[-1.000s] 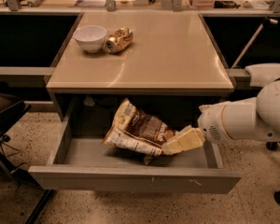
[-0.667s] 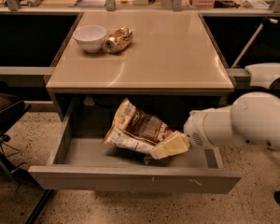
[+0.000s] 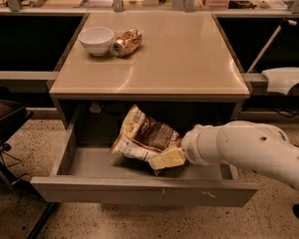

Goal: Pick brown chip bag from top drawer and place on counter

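Note:
The brown chip bag (image 3: pixel 143 134) lies crumpled in the open top drawer (image 3: pixel 139 194), leaning toward the back, a little left of middle. My gripper (image 3: pixel 165 159) reaches into the drawer from the right on a thick white arm (image 3: pixel 249 151). It sits against the bag's lower right edge, low over the drawer floor. The beige counter (image 3: pixel 184 59) lies above the drawer.
A white bowl (image 3: pixel 96 39) and a crushed golden can (image 3: pixel 126 42) stand at the counter's back left. A dark chair (image 3: pixel 5 126) is at the left of the drawer. A white arm part (image 3: pixel 286 78) juts in at the right. Cluttered shelves run behind.
My arm has moved left inside the drawer. The gripper has gone from the right of the bag to its lower right edge. The bag has not moved.

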Robot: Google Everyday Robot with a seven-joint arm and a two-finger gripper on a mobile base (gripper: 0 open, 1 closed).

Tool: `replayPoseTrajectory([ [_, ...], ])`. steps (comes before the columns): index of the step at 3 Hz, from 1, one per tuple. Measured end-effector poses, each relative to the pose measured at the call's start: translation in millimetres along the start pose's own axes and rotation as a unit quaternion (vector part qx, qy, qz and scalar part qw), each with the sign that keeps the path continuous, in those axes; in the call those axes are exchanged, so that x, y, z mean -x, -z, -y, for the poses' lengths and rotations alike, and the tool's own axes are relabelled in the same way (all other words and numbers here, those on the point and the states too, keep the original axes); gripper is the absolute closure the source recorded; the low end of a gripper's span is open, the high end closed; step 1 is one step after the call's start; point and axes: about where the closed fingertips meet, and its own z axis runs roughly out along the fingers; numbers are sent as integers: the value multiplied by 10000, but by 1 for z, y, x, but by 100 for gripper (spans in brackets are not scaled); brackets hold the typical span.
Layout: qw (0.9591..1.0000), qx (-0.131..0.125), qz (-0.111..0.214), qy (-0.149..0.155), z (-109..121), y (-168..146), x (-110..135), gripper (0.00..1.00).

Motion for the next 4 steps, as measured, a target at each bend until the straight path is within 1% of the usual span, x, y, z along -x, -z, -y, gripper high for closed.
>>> replayPoseTrajectory([
  [1,10000,-5,5,-8,0,0,0,0],
  [2,9999,35,83,-105,-4,-19,4,0],
  [3,9996,-24,91,-265,-7,-56,-7,0],
  [4,9990,-49,86,-438,-17,-89,-21,0],
])
